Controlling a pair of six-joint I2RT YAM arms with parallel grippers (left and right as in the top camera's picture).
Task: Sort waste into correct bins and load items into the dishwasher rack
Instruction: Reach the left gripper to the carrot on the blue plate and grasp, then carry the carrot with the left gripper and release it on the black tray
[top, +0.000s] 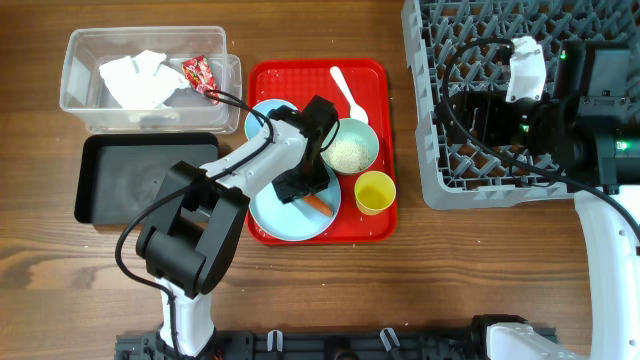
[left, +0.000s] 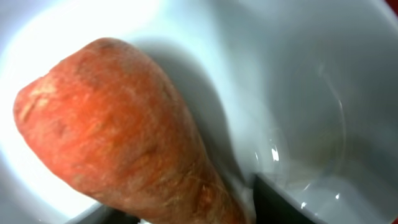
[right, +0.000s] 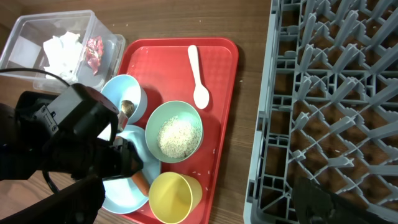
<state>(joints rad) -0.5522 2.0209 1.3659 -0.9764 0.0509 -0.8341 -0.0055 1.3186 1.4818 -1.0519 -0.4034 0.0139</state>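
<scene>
Step in hand: waste sorting, carrot pickup. Dishwasher loading not begun.

Left gripper (top: 303, 188) is down over the plate (top: 285, 222) at lower centre of the red tray (top: 300, 75). In the wrist view the carrot (left: 124, 137) fills the frame, lying on the plate, with a dark fingertip (left: 280, 202) at its lower right and another at the bottom left edge. The jaws stand on either side of the narrow end. Cannot tell whether they are pressing it or only astride it.

Right gripper (top: 522, 72) hangs above the rack (top: 450, 170) at right. It is fully open.

Already binned: tissue (top: 135, 80) and wrapper (top: 200, 73), both in the clear tub (top: 80, 100), upper left. The black tray (top: 130, 190) is below it.

On the red tray: rice bowl (top: 350, 150), second bowl (right: 124, 102) with a brown lump, cup (top: 375, 192), spoon (top: 347, 92).

Next move, as I judge it: confirm a firm pinch on the carrot, lift clear of the plate rim, then carry left to a bin, probably the black tray, since the dry waste went into the tub. The carrot tapers, so slippage is the risk.
</scene>
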